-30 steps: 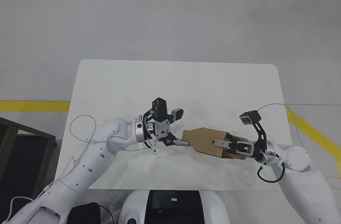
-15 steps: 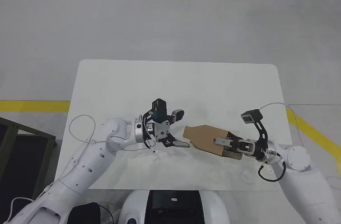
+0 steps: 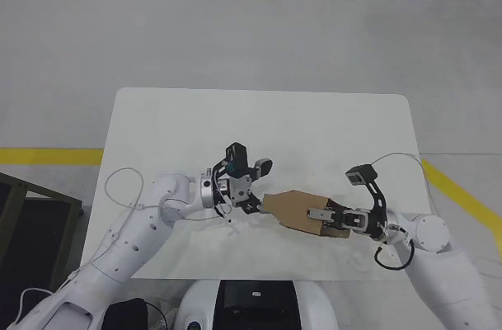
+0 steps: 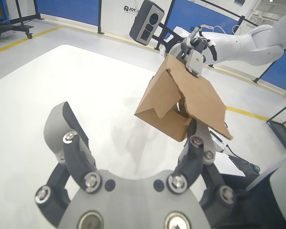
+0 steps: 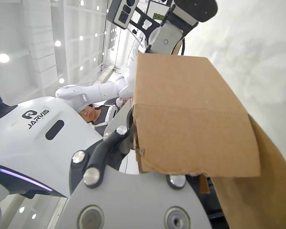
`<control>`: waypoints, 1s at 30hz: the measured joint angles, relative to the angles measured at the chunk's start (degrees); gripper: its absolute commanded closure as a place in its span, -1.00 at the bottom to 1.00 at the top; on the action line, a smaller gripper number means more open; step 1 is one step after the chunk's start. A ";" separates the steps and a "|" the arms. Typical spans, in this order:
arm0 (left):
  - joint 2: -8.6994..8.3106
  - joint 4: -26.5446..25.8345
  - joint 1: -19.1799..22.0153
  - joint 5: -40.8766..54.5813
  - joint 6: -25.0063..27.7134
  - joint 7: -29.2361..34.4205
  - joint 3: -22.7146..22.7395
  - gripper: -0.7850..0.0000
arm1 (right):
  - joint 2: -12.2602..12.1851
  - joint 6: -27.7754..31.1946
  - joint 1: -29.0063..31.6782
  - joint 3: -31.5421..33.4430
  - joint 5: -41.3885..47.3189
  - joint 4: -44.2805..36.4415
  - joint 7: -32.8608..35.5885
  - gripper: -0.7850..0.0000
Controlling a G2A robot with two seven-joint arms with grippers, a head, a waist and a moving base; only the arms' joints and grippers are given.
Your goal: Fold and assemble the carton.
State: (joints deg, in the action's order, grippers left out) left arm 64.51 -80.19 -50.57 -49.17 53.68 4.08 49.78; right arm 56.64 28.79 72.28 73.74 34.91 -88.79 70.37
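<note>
The carton (image 4: 197, 96) was plain brown cardboard, matt, its cut edges rough and fluted; the table (image 3: 316, 124) was smooth white with a faint sheen; the left gripper (image 4: 128, 115) had dull grey metal fingers (image 4: 53, 129) faced with black ribbed rubbery pads (image 4: 76, 125); the right arm's shell (image 4: 243, 45) was glossy white plastic.

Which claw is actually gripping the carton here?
The right claw, shut on one end of the carton. The left claw is wide open, with one finger at the opposite end.
</note>
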 measured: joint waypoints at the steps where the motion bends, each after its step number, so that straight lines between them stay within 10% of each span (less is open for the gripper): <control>1: 0.07 -0.01 0.06 0.01 0.09 0.12 -0.12 -1.00 | 0.03 -0.02 -0.05 -0.11 -0.03 -0.03 -0.06 1.00; 19: 1.41 0.29 0.66 -0.17 0.75 0.99 -2.13 -1.00 | 0.10 0.32 -0.46 0.58 0.71 0.34 -0.23 1.00; 30: -0.10 0.20 -3.26 0.93 1.16 -2.72 5.02 -1.00 | -0.07 0.61 -0.25 2.25 2.47 1.64 0.63 1.00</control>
State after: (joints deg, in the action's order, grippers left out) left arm 64.41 -79.99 -53.83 -48.24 54.84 1.36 54.80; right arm 56.57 29.39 72.03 75.99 37.38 -87.15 71.00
